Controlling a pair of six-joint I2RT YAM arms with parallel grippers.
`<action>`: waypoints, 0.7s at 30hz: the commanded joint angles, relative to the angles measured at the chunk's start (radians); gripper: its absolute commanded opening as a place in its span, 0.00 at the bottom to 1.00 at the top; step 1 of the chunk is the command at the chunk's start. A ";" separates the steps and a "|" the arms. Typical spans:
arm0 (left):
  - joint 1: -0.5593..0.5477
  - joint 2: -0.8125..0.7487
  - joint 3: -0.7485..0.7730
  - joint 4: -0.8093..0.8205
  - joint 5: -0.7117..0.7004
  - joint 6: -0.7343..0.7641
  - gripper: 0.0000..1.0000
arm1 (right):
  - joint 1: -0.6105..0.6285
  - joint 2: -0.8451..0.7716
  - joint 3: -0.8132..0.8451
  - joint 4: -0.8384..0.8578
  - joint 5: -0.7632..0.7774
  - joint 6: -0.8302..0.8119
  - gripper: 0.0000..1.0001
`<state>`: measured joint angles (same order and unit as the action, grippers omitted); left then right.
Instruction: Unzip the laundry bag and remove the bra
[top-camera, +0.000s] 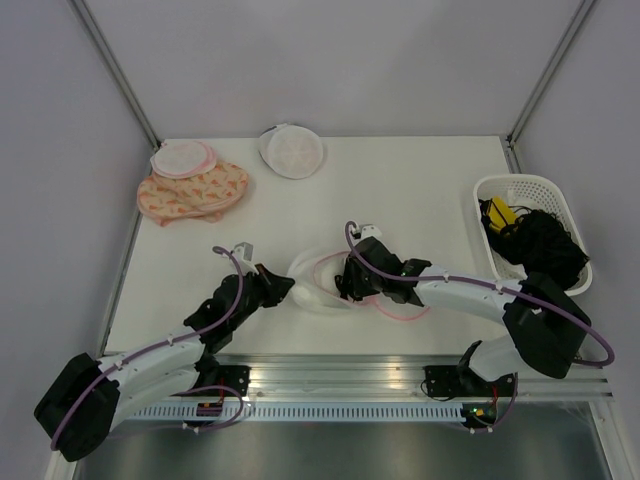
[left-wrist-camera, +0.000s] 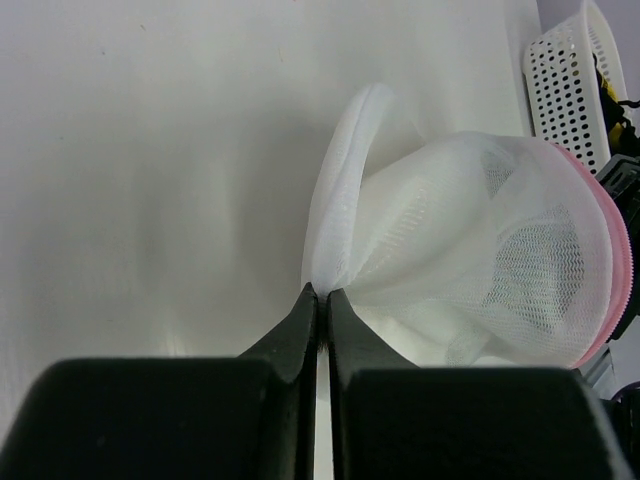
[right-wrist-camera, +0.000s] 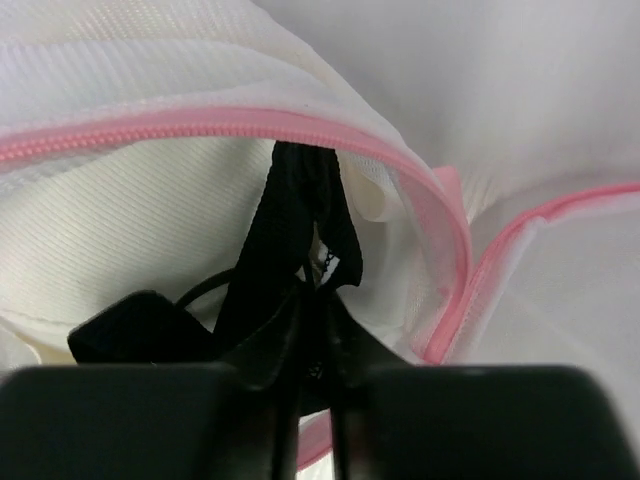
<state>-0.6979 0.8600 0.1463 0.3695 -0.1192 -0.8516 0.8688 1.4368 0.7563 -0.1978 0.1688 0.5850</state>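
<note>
- My right gripper (right-wrist-camera: 318, 305) is pinched tight on the black bra (right-wrist-camera: 300, 215), just inside the bag's mouth.
- My left gripper (left-wrist-camera: 322, 298) clamps the mesh of the laundry bag (left-wrist-camera: 500, 260), mid near edge of the table (top-camera: 400, 190).
- The zipper (right-wrist-camera: 200, 125) is open and the bra is not yet out, so pulling it clear is what's left, I reckon.

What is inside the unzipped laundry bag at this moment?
A black strap of the bra, pinched by the right fingers, shows inside the laundry bag. The rest is covered by mesh and fingers.

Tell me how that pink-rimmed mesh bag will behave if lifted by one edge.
Probably floppy: the laundry bag bunches into folds where the left tool pinches it. Likely light: thin see-through netting. Its pink zipper rim holds a curve, so it may keep some shape.
</note>
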 joint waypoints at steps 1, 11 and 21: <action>0.003 -0.003 -0.019 0.040 -0.025 -0.023 0.02 | 0.002 0.014 -0.009 0.060 -0.023 0.003 0.09; 0.006 -0.010 -0.040 0.036 -0.040 -0.030 0.02 | 0.004 -0.206 0.092 -0.106 0.041 -0.046 0.00; 0.011 -0.013 -0.034 0.028 -0.045 -0.029 0.02 | -0.014 -0.395 0.308 -0.301 0.161 -0.099 0.00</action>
<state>-0.6949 0.8608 0.1135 0.3748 -0.1501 -0.8639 0.8658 1.0695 0.9993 -0.4194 0.2546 0.5159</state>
